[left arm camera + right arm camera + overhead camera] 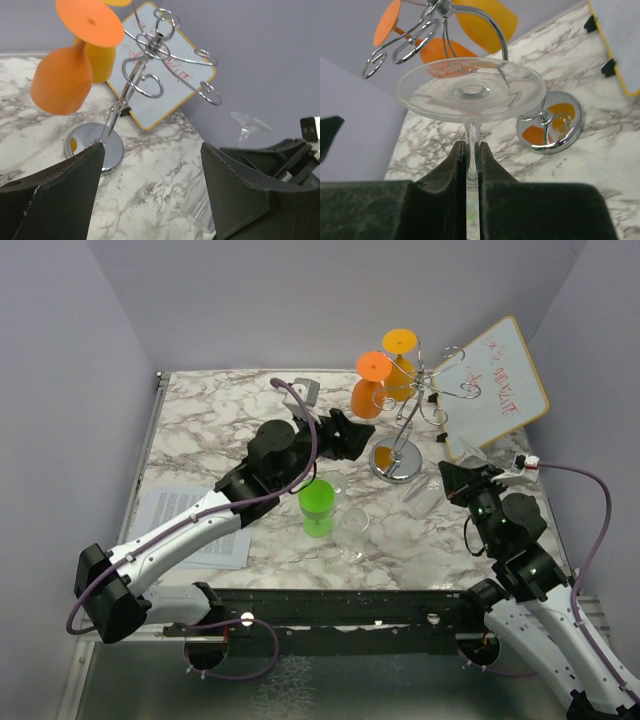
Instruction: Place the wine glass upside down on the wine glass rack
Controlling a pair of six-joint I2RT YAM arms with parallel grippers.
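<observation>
Black fingers of the right gripper are pinching the thin stem of the clear wine glass, closed tight on it. Its round foot is pointing up and its bowl is hanging toward the marble tabletop. It is hovering just right of the silver wire wine glass rack, not yet on a curled arm. An orange plastic glass is hanging inverted on the rack's left side. The left gripper is gaping wide, holding nothing, left of the rack.
</observation>
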